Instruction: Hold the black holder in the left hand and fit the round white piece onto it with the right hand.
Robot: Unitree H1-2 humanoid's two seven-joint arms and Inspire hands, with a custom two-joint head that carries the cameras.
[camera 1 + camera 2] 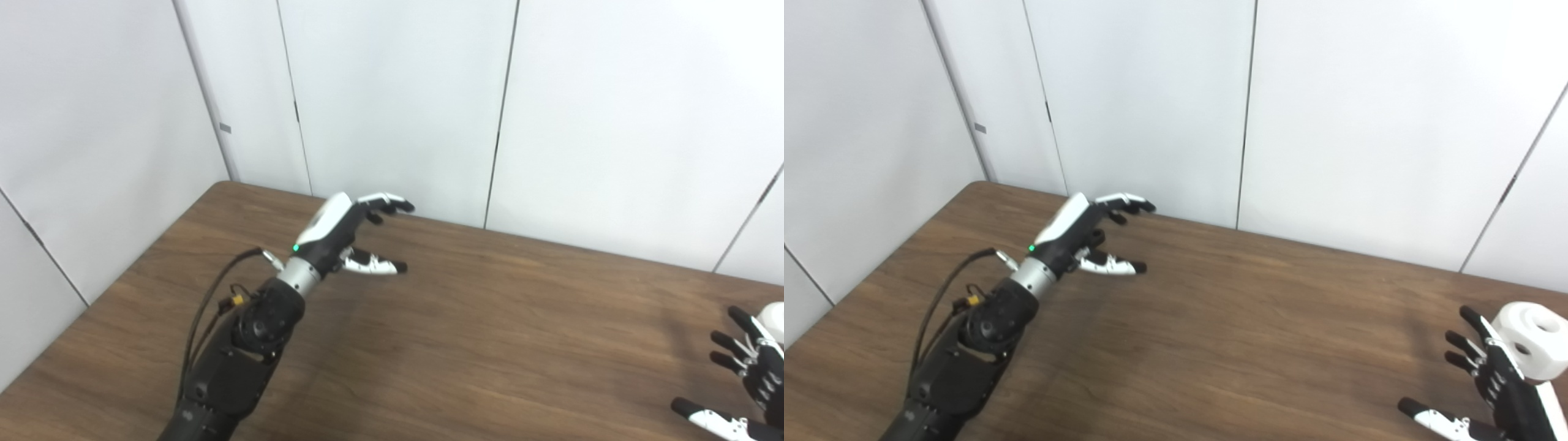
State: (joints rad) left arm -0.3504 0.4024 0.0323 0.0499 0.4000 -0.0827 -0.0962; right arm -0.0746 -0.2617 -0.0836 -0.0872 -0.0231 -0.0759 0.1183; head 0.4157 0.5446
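Nearest me, at the bottom right corner, my right hand hangs over the table with fingers spread wide and thumb out, holding nothing. Palm seems turned inward; much of it is cut by the frame edge.

Just beyond those fingertips, touching or nearly so (cannot tell which), the round white piece sits on the table near the right edge. It has a central hole and a smaller hole in its side, and it seems tilted a little.

Risks on this side, as I judge them: I am approaching from beside it, not over it, so a closing finger could push the piece toward the table's right edge instead of trapping it. Smooth rounded body, likely to roll or skid. Part of the hand is out of view, so grip alignment is hard to check.

Further off, to the left, my left hand is raised above the wood, fingers and thumb parted in an open claw.

Black holder: partly visible at my left hand, between palm and thumb, mostly hidden by the hand. Main worry.

Farthest: white wall panels behind the table's back edge.
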